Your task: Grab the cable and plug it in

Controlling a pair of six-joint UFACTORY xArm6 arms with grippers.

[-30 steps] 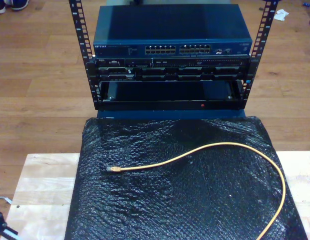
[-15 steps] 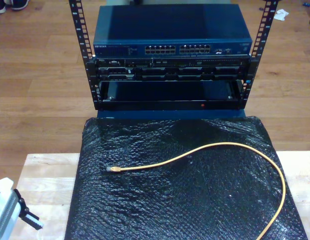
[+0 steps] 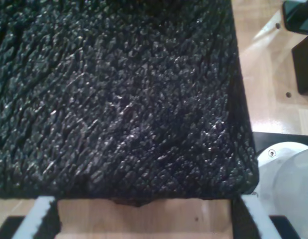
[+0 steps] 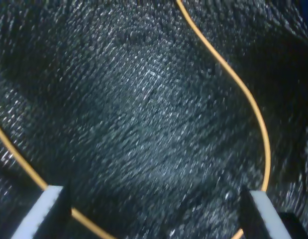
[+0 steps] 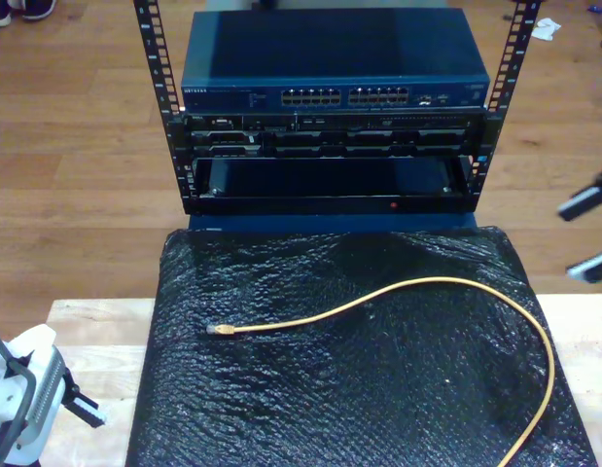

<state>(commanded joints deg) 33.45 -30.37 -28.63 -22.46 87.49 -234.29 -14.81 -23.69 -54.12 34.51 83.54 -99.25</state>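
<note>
Now reaching for the cable [image 5: 446, 284], both grippers wide open and empty.
I should pinch just behind the plug [image 5: 220, 331] with my second gripper [image 4: 154, 209], keeping its tip free.

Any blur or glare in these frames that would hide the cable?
Exterior view: sharp; the cable stands out on the glinting black wrap; a gripper at that view's right edge is motion-blurred. Second wrist view: soft focus, cable readable. First wrist view: speckled glare, soft.
</note>
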